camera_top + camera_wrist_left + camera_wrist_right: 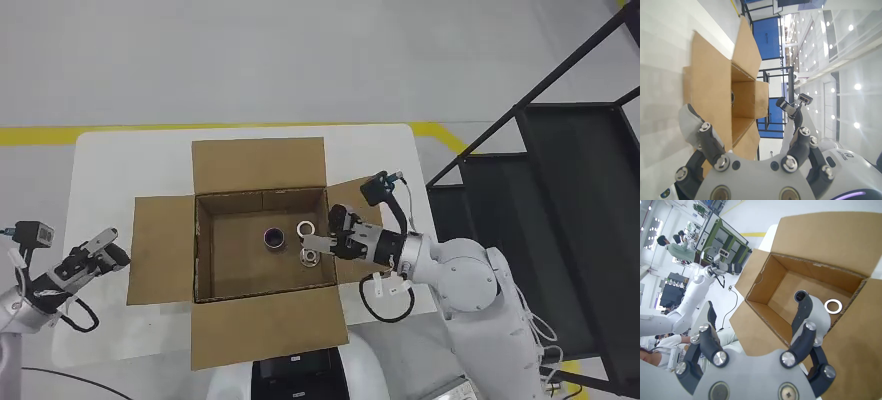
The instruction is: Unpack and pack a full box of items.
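**Right claw (318, 247) open over the box, nothing held**

Right claw: fingers spread wide and empty, positioned over the right-hand side of the box (262, 165).
Box: brown cardboard, all four flaps folded outward, standing mid-way on the white surface (110, 170).
On the box floor there is a dark round item (274, 237) with a purplish top, near the centre. A flat white ring (833, 306) lies close to the right wall, apart from the dark item.
One fingertip of the right claw overlaps the dark item in the wrist view; I cannot tell whether they touch.
Left claw (103, 250): wide open and empty, well outside the box, over the surface's left edge, facing the left flap.
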Tool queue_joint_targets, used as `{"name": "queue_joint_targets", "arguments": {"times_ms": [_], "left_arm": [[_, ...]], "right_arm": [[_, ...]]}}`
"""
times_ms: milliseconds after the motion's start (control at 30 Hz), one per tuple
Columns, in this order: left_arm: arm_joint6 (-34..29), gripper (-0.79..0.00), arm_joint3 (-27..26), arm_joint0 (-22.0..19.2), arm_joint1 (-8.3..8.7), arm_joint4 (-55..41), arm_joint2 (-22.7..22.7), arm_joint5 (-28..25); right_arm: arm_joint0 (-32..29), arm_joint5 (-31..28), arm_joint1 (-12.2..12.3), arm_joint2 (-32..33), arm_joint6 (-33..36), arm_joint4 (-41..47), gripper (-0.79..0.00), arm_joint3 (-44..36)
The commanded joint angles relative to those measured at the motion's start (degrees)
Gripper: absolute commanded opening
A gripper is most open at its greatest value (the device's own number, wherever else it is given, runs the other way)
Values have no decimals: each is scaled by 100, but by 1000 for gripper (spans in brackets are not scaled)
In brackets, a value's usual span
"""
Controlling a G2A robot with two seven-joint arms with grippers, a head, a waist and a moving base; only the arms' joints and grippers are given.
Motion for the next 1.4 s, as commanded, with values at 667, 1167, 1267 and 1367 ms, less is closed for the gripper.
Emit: {"name": "queue_joint_targets", "arguments": {"times_ms": [667, 1167, 1267, 1367], "left_arm": [[335, 0, 1501, -1363, -58, -560, 1103, 1179], [-1072, 0, 1434, -1361, -43, -1823, 1158, 1417], [-1350, 0, 1168, -1258, -39, -2113, 1104, 1443], [-1517, 0, 781, -1165, -27, -2157, 1103, 1491]], "right_arm": [[196, 891, 151, 739, -379, 559, 0, 1506], [102, 422, 263, 420, 280, 1130, 0, 1271], [108, 356, 281, 311, 358, 1207, 0, 1225], [127, 263, 297, 140, 460, 1240, 0, 1163]]}}
